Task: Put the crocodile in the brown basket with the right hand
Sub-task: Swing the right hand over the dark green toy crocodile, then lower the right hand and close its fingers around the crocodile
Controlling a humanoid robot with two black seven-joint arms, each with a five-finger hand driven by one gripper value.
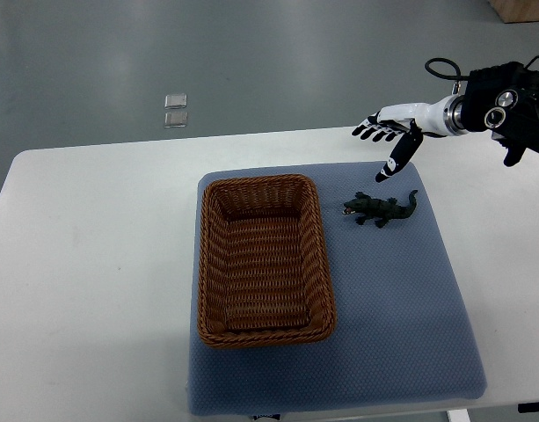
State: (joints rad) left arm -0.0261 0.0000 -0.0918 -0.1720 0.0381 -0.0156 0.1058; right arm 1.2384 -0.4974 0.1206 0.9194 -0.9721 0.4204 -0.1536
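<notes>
Upper right of frame: right hand (388, 145) open, reaching, nothing held.
Crocodile (380, 208) lies right of centre on the mat, beside the empty basket (263, 258); next, lower and grasp.

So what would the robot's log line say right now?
right hand: open, apart from crocodile | crocodile: on blue mat, beside brown basket | basket: empty

White table (84, 264), rounded far corners, fills the lower frame. Blue-grey padded mat (401, 325) lies flat on it, right of centre. Grey glossy floor (251, 53) beyond. Two small pale squares (175, 110) on the floor, nearly touching, just past the table's far edge. Wooden box (522, 9) corner at top right.
</notes>
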